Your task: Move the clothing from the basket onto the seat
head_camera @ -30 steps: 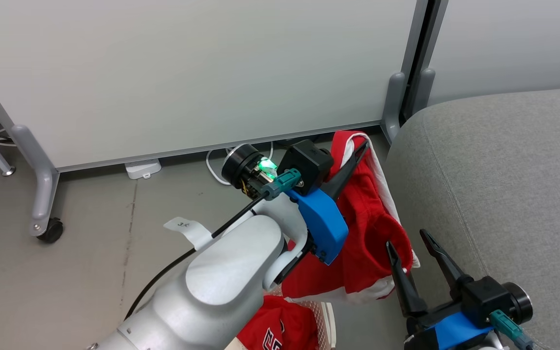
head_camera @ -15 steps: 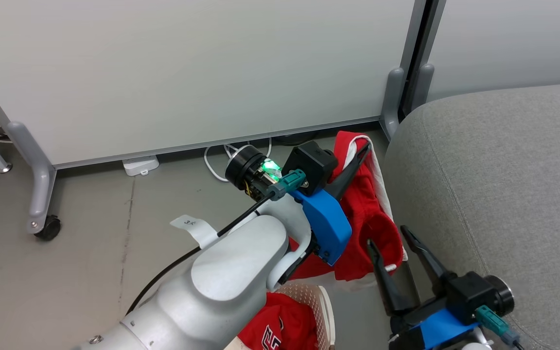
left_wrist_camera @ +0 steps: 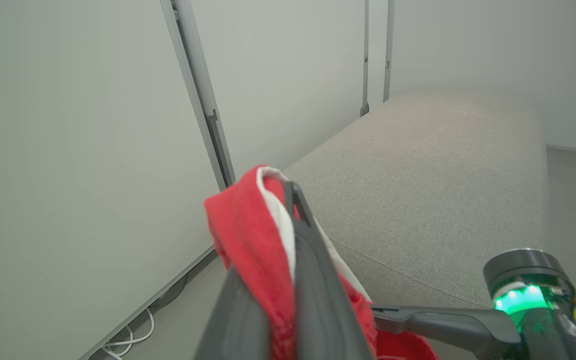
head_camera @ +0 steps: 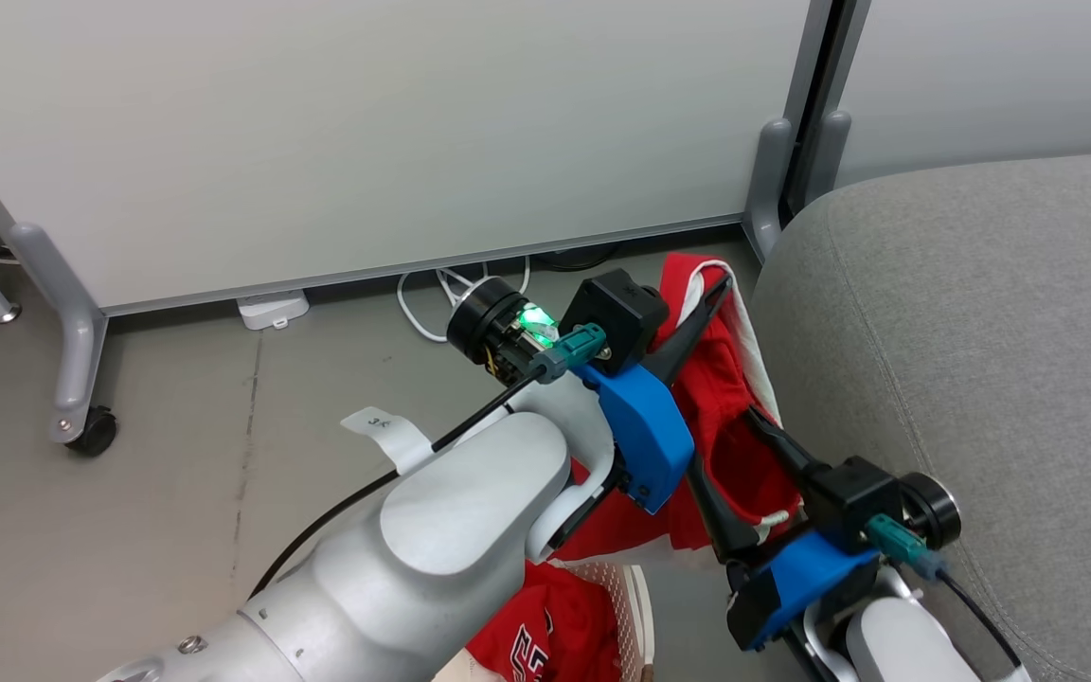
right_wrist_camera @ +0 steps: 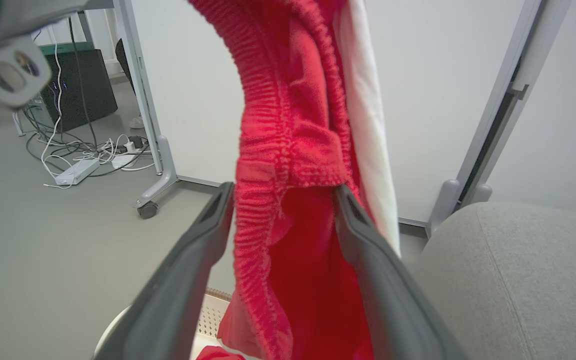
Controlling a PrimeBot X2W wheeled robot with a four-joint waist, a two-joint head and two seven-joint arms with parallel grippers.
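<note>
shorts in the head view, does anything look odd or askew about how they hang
Somewhat: the shorts dangle bunched from the shut left pincer, pinched at one edge, beside the couch rather than over it. The open right pincer straddles the hanging cloth. No damage shows.

L forearm (head_camera: 451, 511): pale grey glossy shell, rounded; small screws (head_camera: 190, 645) nr base. White paper tag (head_camera: 384, 428) w/ handwritten mark. Black cable (head_camera: 479, 411) to teal plug (head_camera: 566, 350). Wrist: blue bracket (head_camera: 645, 436), black block (head_camera: 614, 308), black cyl. w/ green light (head_camera: 531, 324). L gripper (head_camera: 718, 284) & R gripper (head_camera: 723, 438): long dark tapered fingers. R wrist repeats blue/teal/black parts. R forearm (head_camera: 896, 644): same pale shell, thin black lead.
</note>
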